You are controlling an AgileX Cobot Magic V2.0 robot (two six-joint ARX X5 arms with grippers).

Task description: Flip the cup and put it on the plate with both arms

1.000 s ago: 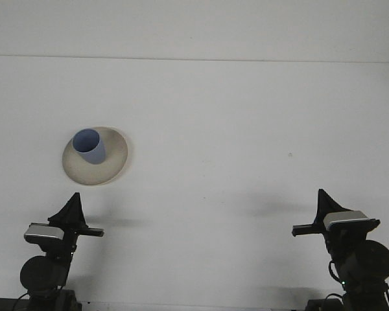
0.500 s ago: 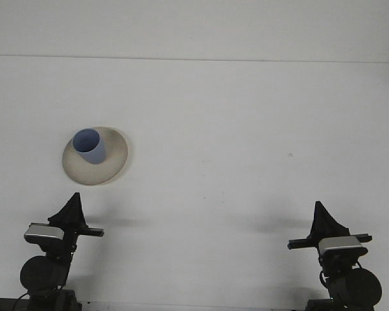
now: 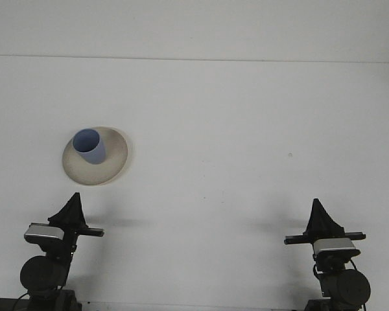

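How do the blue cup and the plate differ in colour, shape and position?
The blue cup is light blue, while the plate is cream. The cup is tall and narrow with its opening facing up; the plate is wide, round and shallow. The cup stands on the middle of the plate, while the plate rests on the white table. Both sit apart from the two grippers.

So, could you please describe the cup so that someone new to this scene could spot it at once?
On the wide white table, look to its left half for the round cream plate. Standing upright on the middle of that plate is the small light-blue cup, open mouth up. It is the only blue thing in view.
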